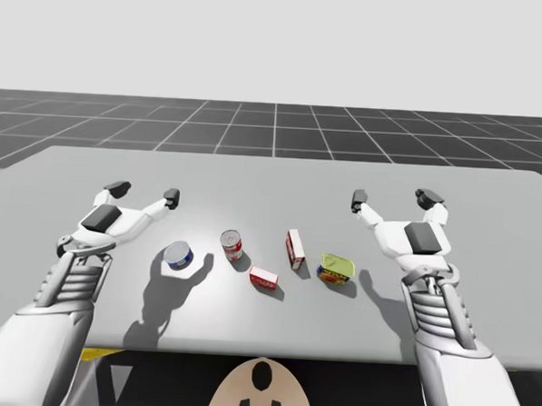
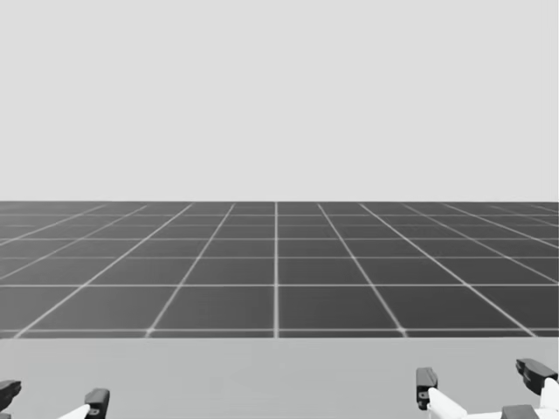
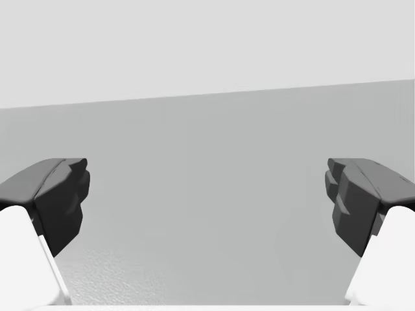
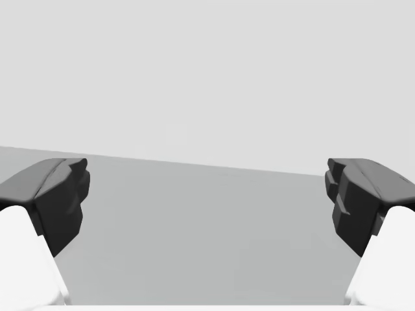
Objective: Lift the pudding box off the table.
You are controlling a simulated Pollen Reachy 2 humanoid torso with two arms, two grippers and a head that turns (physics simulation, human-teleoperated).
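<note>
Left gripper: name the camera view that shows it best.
The high view: the whole left gripper shows, open, above the table left of the blue can. The left wrist view shows its two dark fingers wide apart with bare table ahead. The head view catches its fingertips.

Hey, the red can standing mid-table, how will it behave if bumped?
The red can stands upright on its flat end, so a low push would probably slide it. A higher bump might tip it, and its round side would then likely roll. It looks rigid.
</note>
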